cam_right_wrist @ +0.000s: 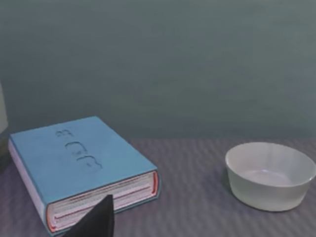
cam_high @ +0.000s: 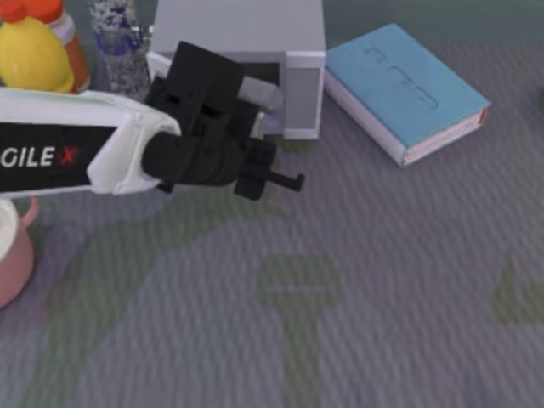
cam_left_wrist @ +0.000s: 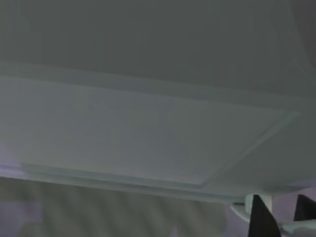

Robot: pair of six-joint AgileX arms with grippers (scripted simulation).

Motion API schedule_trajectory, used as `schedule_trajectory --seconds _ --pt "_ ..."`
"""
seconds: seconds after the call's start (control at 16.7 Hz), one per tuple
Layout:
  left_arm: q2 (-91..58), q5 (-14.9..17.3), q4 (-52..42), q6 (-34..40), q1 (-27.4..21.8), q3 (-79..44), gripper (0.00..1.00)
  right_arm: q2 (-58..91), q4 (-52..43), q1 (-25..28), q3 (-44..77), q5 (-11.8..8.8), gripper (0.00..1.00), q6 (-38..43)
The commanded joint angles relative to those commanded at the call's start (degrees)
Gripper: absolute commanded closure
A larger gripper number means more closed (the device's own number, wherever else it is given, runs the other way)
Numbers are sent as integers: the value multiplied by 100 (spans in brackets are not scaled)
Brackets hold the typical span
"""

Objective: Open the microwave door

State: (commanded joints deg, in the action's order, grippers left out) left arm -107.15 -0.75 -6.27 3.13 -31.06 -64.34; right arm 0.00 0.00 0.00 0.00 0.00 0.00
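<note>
Left gripper (cam_high: 255,119) sits against the microwave door (cam_left_wrist: 148,133), at its handle edge.
Whether my fingers clasp the handle I cannot tell; the microwave (cam_high: 242,38) stands directly behind my gripper, positioned for pulling.

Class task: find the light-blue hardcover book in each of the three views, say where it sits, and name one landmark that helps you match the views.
Top view: the light-blue hardcover book lies at upper right, just right of the boxy silver-grey microwave.
Left wrist view: not in it; a pale grey panel fills it.
Right wrist view: the book lies at lower left, a white bowl farther along.
Shared landmark: the red-edged page block, also seen at.
</note>
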Motion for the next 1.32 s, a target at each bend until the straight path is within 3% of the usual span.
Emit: schedule_trajectory --seconds 0.36,0.84,1.32 --pt "-6 55 -3 16 -35 7 100 0 0 0 0 0 0 0" --pt "210 402 54 -466 180 276 100 0 0 0 0 0 0 0" --pt "212 408 55 -473 182 280 100 0 0 0 0 0 0 0"
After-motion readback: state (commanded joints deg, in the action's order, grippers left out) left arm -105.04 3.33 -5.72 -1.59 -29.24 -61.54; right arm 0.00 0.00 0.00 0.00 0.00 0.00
